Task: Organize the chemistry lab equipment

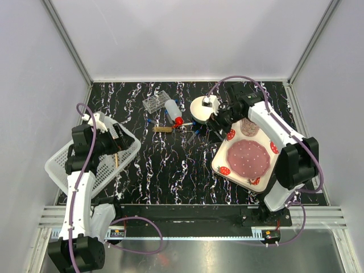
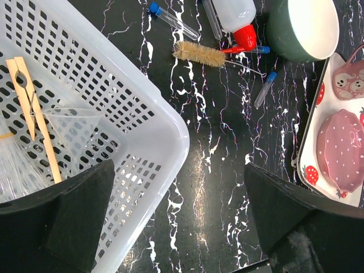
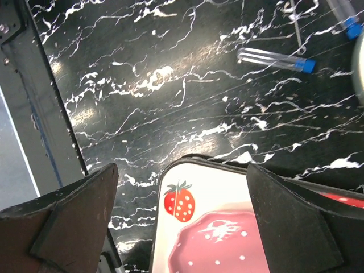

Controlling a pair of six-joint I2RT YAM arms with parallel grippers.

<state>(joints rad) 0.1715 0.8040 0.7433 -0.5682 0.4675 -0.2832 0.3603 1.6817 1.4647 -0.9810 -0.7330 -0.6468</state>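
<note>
The clear tube rack (image 1: 154, 103) and the white squeeze bottle (image 1: 171, 110) with red cap lie at the table's back middle. A bristle brush (image 1: 164, 129) and blue-capped tubes (image 2: 173, 20) lie beside them. One tube (image 3: 276, 58) lies ahead of my right gripper. Wooden sticks (image 2: 31, 108) and clear plastic pieces (image 2: 74, 128) lie in the white basket (image 2: 170, 131). My left gripper (image 2: 182, 222) is open and empty above the basket's right rim. My right gripper (image 3: 182, 222) is open and empty over the strawberry plate's corner (image 3: 227, 193).
A white bowl (image 1: 203, 108) stands behind the right gripper (image 1: 219, 120). The strawberry plate (image 1: 222, 162) with a pink mug (image 1: 248, 127) lies at the right. The basket (image 1: 108, 170) sits at the left edge. Metal frame posts border the table.
</note>
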